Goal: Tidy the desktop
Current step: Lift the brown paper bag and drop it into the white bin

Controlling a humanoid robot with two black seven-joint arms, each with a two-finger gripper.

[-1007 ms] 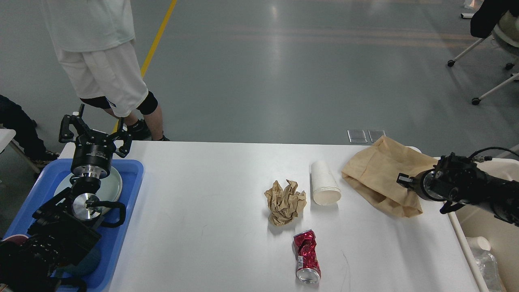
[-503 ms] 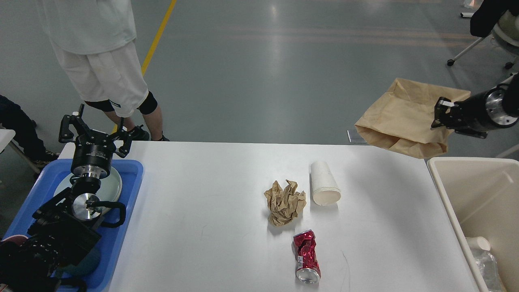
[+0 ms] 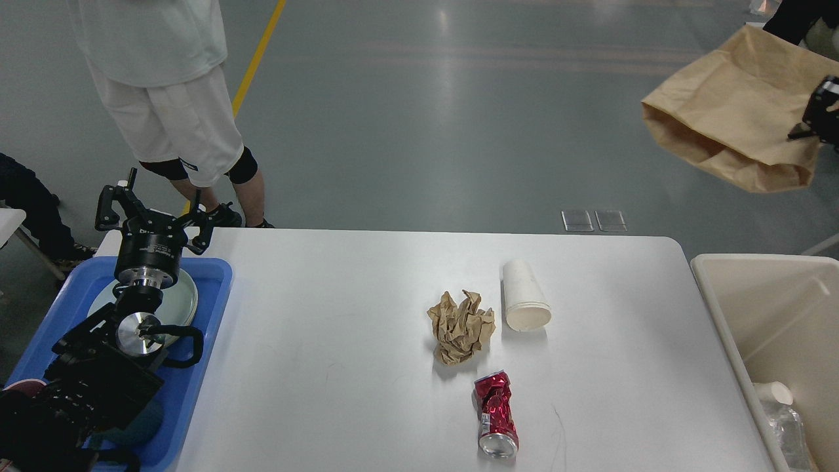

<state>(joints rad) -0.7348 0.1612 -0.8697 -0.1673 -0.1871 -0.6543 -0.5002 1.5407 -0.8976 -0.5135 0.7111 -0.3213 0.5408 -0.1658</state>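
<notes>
The white desktop holds a crumpled brown paper ball, a white paper cup lying on its side, and a crushed red can near the front. My right gripper is shut on a brown paper bag and holds it high in the air beyond the table's far right corner, above the beige bin. My left gripper is open and empty, raised above the blue tray at the left.
A blue tray with a grey plate stands at the table's left edge. A beige bin at the right holds a cup and a plastic bottle. A person stands behind the left corner.
My right gripper has lifted the paper bag off the desktop, up and to the right, to high above the bin. The left arm has not moved.
</notes>
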